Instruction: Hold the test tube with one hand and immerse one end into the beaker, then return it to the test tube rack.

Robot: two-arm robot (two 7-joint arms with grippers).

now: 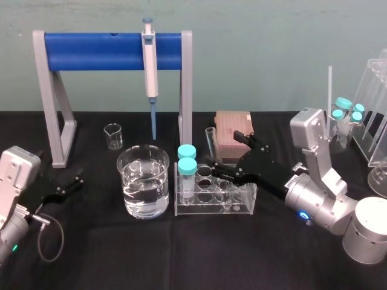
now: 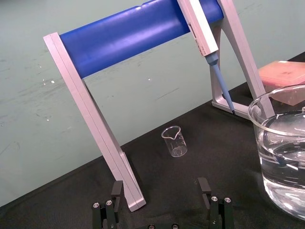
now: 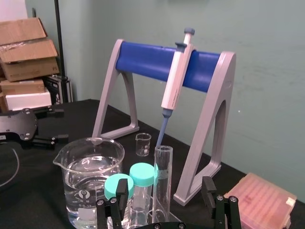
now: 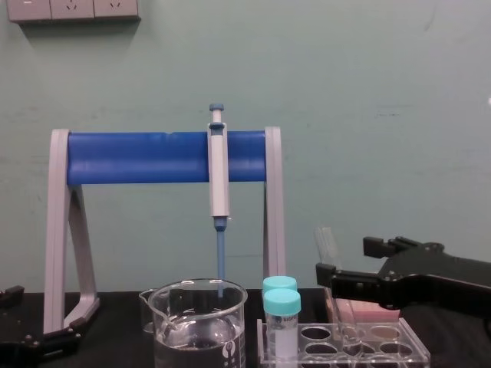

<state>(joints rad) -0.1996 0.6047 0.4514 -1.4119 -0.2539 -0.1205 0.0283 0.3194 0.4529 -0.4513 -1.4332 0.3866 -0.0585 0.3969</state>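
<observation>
The test tube [image 1: 210, 142] stands leaning in a back hole of the clear test tube rack [image 1: 242, 204]. My right gripper [image 1: 222, 151] is open beside the rack's back, and the tube [image 3: 162, 176] rises between its two fingers [image 3: 208, 188], touching neither. From the chest, the same gripper's near finger crosses in front of the tube [image 4: 326, 241]. The wide beaker [image 1: 144, 181], part full of clear liquid, stands left of the rack. Near the table's left edge my left gripper [image 1: 63, 184] rests open [image 2: 160, 188] with nothing in it.
Two teal-capped vials [image 1: 187, 163] fill the rack's left holes. A grey stand with a blue bar [image 1: 112, 51] holds a pipette [image 1: 150, 78] behind the beaker. A small beaker [image 1: 113, 136], a pink box [image 1: 233, 124] and a clear rack with vials [image 1: 357, 121] sit farther back.
</observation>
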